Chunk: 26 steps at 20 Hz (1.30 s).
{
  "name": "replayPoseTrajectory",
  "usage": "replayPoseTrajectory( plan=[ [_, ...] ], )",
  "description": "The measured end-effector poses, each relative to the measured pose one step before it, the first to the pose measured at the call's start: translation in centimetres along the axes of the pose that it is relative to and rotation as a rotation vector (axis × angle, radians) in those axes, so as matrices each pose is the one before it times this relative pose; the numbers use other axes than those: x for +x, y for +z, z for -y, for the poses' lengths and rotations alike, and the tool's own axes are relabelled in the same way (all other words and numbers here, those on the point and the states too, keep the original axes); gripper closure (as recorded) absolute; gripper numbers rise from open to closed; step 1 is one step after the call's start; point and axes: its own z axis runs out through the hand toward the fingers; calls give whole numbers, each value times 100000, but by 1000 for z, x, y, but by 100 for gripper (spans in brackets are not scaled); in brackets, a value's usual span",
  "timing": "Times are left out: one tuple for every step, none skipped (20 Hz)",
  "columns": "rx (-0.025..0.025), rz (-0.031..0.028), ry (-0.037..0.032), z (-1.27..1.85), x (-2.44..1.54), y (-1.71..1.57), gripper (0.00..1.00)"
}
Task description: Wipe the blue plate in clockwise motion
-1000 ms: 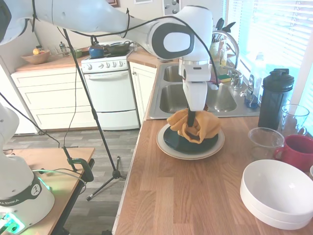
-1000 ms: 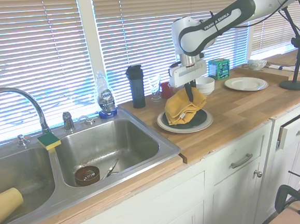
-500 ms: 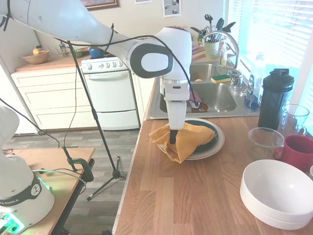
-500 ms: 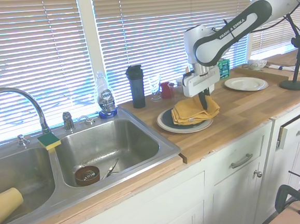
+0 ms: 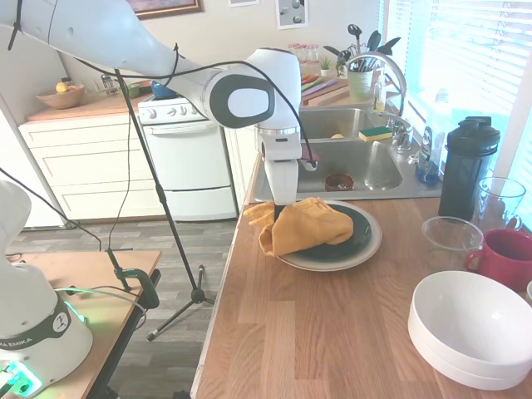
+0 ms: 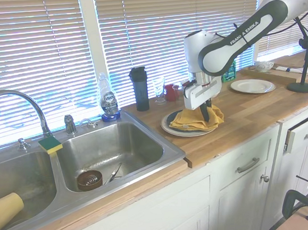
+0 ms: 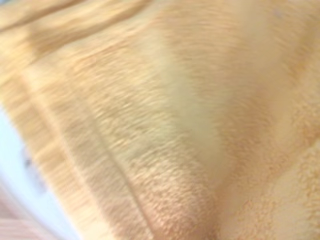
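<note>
The pincer (image 5: 278, 218) is clamped on a bunched yellow cloth (image 5: 303, 226), pressing down at about the 9 o'clock edge of the blue plate (image 5: 349, 241) in the first exterior view — right at the rim, not over the centre. The blue plate sits stacked on a larger cream plate (image 5: 372, 248) on the wooden desk (image 5: 332, 332), close to the desk's front edge and just in front of the sink (image 5: 366, 166). Part of the cloth hangs past both plates at 9 o'clock. The likely trouble: sideways drag at the rim could slide or tip the stacked plates toward the desk's edge, or the trailing cloth could snag and slip free — leaving the far side unwiped.
</note>
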Motion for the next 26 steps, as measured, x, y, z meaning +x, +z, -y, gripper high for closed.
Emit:
replayPoseTrajectory(
  plan=[
    [466,-276,-163,303,-290,-256,100],
    [527,-263,-111,328,-207,-251,100],
    [586,-186,39,388,-74,-238,100],
    [570,-89,218,370,115,-184,100],
    [459,43,276,408,257,-96,100],
    [365,153,330,469,296,7,100],
    [290,216,496,474,347,70,100],
    [205,279,738,451,402,151,100],
    [141,290,904,467,471,216,100],
    [112,240,1048,451,563,245,100],
    [170,169,1037,376,644,226,100],
    [207,53,1181,291,721,165,100],
    [186,-76,1253,197,766,88,100],
    [157,-166,1265,124,790,-30,100],
    [177,-265,1267,39,835,-113,100],
    [68,-334,1305,-71,837,-152,100],
    [96,-369,1340,-110,821,-221,100],
    [31,-285,1276,-179,782,-167,100],
    [-8,-267,1277,-248,745,-129,100],
    [-122,-227,1253,-292,725,-33,100],
    [-311,-155,1153,-344,672,89,100],
    [-417,-89,1101,-346,662,162,100],
    [-378,-42,947,-350,672,168,100],
    [-295,20,691,-307,570,124,100],
    [-246,49,425,-267,470,92,100],
    [-239,4,323,-248,396,99,100]
  ],
)
